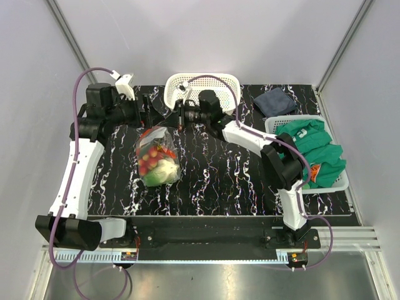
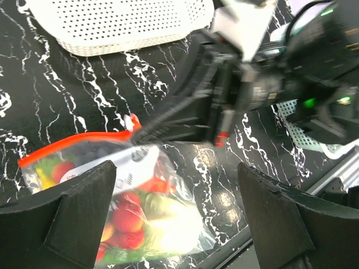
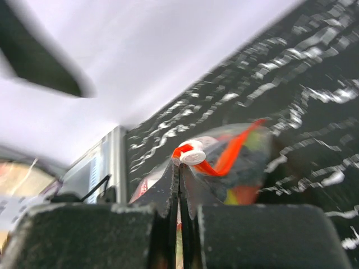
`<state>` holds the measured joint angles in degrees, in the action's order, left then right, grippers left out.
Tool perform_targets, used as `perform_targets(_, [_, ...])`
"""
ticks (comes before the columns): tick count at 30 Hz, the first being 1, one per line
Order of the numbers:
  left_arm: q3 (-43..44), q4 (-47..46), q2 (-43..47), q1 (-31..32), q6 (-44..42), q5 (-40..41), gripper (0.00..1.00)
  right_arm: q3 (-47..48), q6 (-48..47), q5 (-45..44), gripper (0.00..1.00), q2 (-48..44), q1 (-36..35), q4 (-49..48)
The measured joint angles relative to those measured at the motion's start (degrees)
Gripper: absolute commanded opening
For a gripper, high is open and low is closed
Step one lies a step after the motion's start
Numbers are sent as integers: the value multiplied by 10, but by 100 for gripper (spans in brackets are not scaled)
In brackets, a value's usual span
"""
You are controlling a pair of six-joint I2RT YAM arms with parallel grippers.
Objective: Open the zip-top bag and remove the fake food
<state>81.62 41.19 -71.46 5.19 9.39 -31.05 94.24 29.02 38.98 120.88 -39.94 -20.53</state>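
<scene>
- The clear, crinkly plastic zip-top bag [image 1: 158, 159] hangs from the right gripper, left of the desk's [image 1: 237, 181] middle.
- The red, yellow and green plastic toy produce [image 2: 126, 218] is all inside; none is out.
- Its orange zip looks closed, with the small red-and-white slider [image 3: 193, 154] at one end.
- The right gripper [image 3: 179, 174] is pinched tight on the bag's top edge beside the slider.
- The left gripper [image 2: 176, 185] gapes wide above the bag, holding nothing.
- I'd judge the opening is barely begun, and the emptying is all left.
</scene>
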Motion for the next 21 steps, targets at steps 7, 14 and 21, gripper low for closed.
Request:
perform_targets(7, [-16, -14, 10, 1, -4, -18, 91, 0, -21, 105, 0, -41, 5, -17])
perform_targets(14, [-84, -78, 94, 1, -5, -45, 89, 0, -23, 179, 0, -47, 13, -4])
perform_targets(21, [-111, -112, 119, 1, -44, -116, 77, -41, -30, 246, 0, -108, 14, -6])
